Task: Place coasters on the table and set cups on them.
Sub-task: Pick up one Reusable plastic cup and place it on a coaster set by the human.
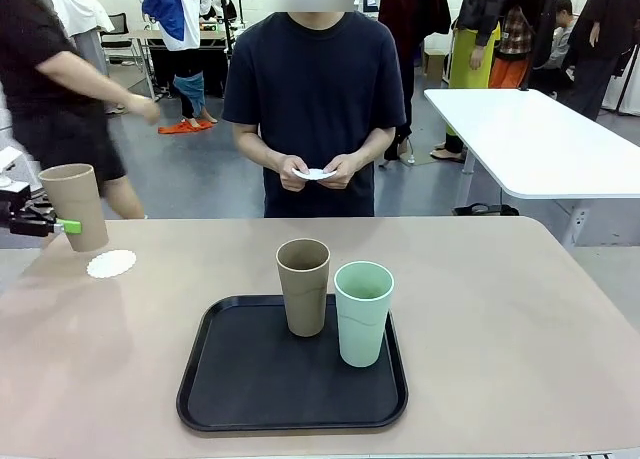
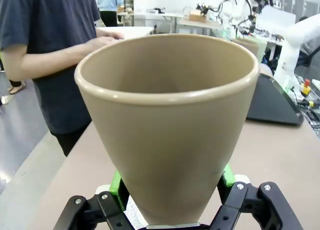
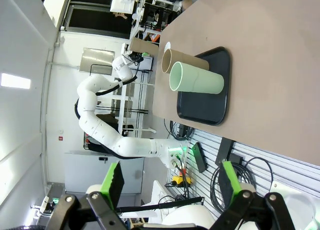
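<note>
Cup over coaster is the relation to watch here.

From the front, the left gripper (image 1: 60,224) is clamped on a tan cup (image 1: 75,204), gripping it low on its side and holding it upright, clear of the table (image 1: 520,319), at the far left corner. A white coaster (image 1: 111,264) lies flat on that corner, just below the cup's base and a little to its right, toward the middle. I'd judge the cup needs a small shift rightward and then a straight drop, with its long axis kept vertical. The left arm is by far the nearer one. A second tan cup (image 1: 303,287) and a green cup (image 1: 363,312) stand side by side on a black tray (image 1: 290,419) by the near edge. The person's hands (image 1: 345,169) hold another coaster (image 1: 316,174) beyond the far edge.

From the left wrist, the green pads (image 2: 116,187) press on either side of the cup's narrow foot, and its open mouth faces the camera.

From the right wrist, the right gripper (image 3: 170,185) has its fingers spread with nothing between them, and it hangs back off the table, well apart from the tray.
</note>
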`<state>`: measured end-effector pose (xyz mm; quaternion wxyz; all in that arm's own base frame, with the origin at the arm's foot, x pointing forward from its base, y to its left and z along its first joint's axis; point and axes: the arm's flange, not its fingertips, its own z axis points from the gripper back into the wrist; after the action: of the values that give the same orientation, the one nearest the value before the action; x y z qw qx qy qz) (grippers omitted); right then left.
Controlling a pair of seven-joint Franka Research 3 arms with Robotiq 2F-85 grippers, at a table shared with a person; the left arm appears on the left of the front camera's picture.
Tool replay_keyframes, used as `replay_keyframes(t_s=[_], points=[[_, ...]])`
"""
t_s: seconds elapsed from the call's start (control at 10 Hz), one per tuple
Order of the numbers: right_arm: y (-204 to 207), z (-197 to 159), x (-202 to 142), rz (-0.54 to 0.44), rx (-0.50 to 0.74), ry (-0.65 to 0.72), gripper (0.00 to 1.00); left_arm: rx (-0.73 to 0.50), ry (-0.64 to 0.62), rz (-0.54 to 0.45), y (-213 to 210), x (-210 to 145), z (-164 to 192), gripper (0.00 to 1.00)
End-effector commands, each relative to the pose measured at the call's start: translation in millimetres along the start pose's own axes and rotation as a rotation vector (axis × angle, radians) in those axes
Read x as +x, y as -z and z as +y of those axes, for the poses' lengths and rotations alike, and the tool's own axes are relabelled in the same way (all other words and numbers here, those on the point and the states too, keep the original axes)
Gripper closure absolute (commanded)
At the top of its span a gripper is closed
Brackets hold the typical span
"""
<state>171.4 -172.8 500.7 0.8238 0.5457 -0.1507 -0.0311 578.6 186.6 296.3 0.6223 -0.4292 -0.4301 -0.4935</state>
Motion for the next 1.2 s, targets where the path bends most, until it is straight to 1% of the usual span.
replay_keyframes(t_s=[0.0,0.2,0.4,0.5,0.7,1.1], points=[[0,1,1,-0.002,0.024,-0.02,0.0,-0.015,0.064,0.025,5,-10,-6,0.17],[0,1,1,-0.002,0.024,-0.02,0.0,-0.035,0.085,0.017,15,-13,-3,0.17],[0,1,1,-0.002,0.024,-0.02,0.0,-0.044,0.089,-0.034,22,-18,-5,0.17],[0,1,1,-0.002,0.024,-0.02,0.0,-0.064,0.097,-0.043,28,-17,-2,0.17],[0,1,1,-0.002,0.024,-0.02,0.0,-0.065,0.121,-0.054,28,-21,-4,0.17],[0,1,1,-0.002,0.024,-0.02,0.0,-0.049,0.141,-0.031,31,-22,6,0.17]])
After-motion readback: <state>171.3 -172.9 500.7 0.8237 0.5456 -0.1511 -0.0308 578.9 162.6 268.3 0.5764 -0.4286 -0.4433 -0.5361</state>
